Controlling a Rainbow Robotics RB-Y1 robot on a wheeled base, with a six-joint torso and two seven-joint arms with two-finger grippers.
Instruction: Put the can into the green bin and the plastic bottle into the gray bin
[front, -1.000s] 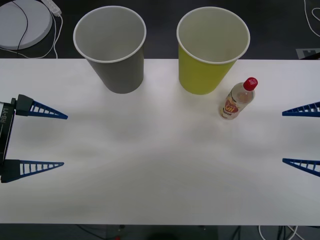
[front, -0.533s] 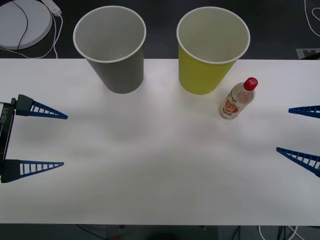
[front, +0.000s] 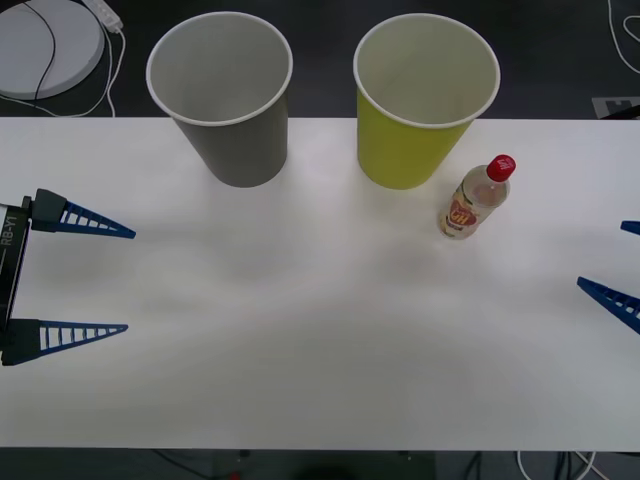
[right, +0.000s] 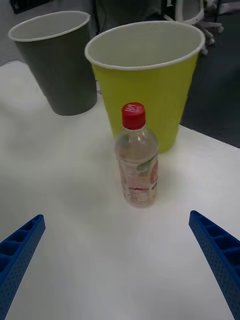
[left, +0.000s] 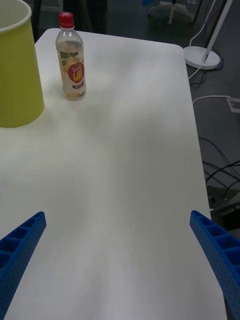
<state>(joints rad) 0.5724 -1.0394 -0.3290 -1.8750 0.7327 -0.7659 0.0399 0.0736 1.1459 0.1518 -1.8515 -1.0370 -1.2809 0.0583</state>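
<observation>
Looking down from the front view, the white table (front: 320, 360) carries the gray bin (front: 225, 95) toward the robot's left and the green bin (front: 425, 95) toward its right, both upright along the far edge; the plastic bottle (front: 477, 197) stands upright with its red cap on, just beside the green bin on that bin's right and a little nearer the robot; no can is to be seen on the table, so the bottle appears to be the step in hand; the left gripper (front: 95, 275) hangs at the table's left edge with its blue fingers spread wide and nothing between them; the right gripper (front: 625, 265) sits at the right edge, its fingers likewise apart and empty. In the right wrist view, the right gripper (right: 120, 265) points straight at the plastic bottle (right: 136, 160), which stands centred between the two spread fingers but well ahead of them, with the green bin (right: 150, 75) close behind it and the gray bin (right: 55, 60) farther off to one side; the next move, as I judge it, calls for this arm to advance until the fingers flank the bottle's body, close on it, then lift and carry it past the green bin to the gray one. In the left wrist view, the left gripper (left: 120, 265) is open over bare table (left: 125, 175), with the plastic bottle (left: 71, 60) and an edge of the green bin (left: 17, 65) well away; this arm looks idle.
</observation>
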